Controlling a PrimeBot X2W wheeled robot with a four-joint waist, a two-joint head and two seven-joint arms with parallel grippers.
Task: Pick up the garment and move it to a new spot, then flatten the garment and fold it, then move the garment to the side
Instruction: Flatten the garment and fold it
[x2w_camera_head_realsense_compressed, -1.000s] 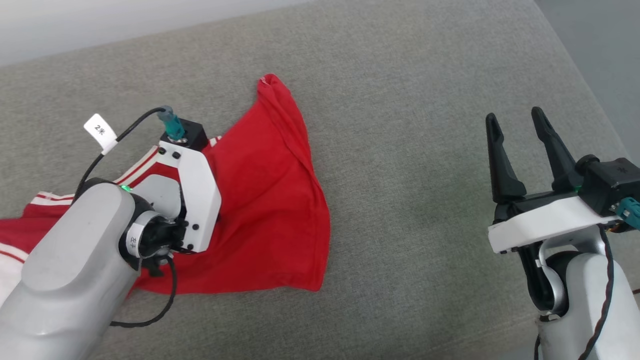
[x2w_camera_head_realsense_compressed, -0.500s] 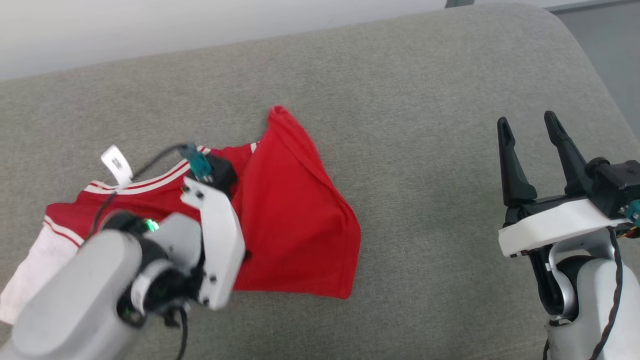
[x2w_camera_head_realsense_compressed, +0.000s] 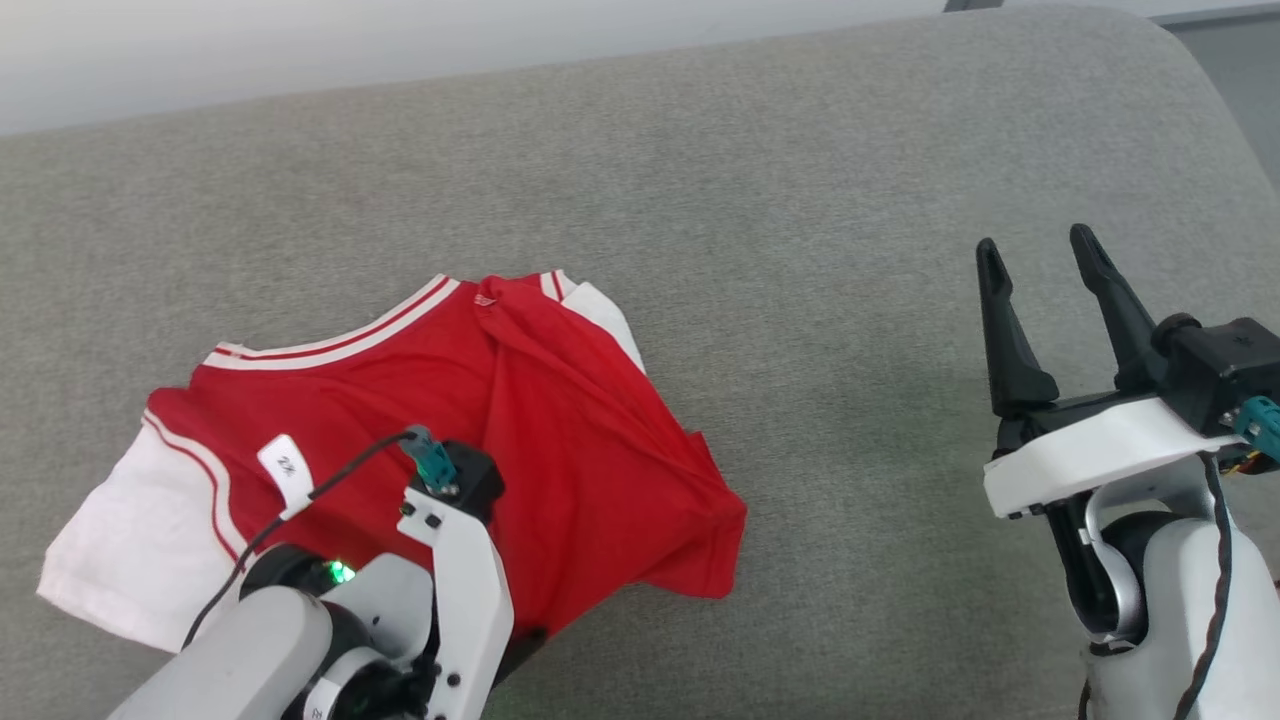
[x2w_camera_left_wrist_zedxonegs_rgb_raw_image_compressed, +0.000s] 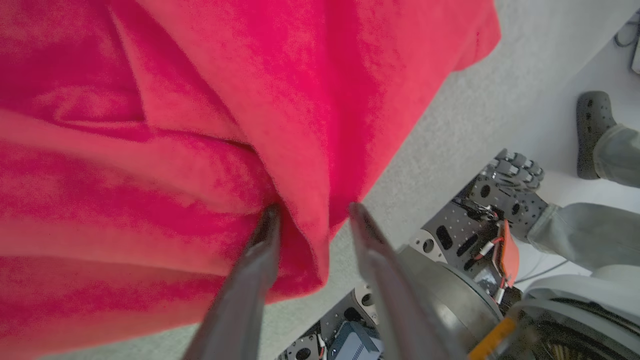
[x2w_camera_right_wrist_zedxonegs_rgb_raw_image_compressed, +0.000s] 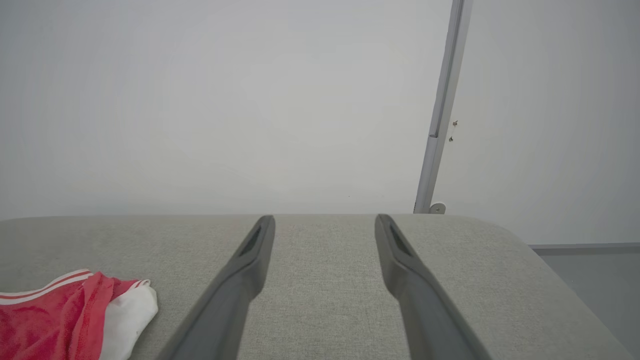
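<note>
On the left part of the grey fabric surface (x2w_camera_head_realsense_compressed: 850, 300) lies the garment (x2w_camera_head_realsense_compressed: 560, 450), rumpled, collar edge farthest from the robot. Left gripper (x2w_camera_left_wrist_zedxonegs_rgb_raw_image_compressed: 314, 210): fingers apart, astride a red fold, apparently not clamping it. Right gripper (x2w_camera_head_realsense_compressed: 1035, 240): fingers apart, well apart from the garment.

Cannot tell grip of left claw (x2w_camera_left_wrist_zedxonegs_rgb_raw_image_compressed: 312, 209) on garment (x2w_camera_head_realsense_compressed: 590, 440) fold, perhaps loose; near hem hidden behind forearm (x2w_camera_head_realsense_compressed: 240, 660) in head view.

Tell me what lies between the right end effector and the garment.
Just bare grey cushion lies between the garment and the right end effector, as the head view shows.
</note>
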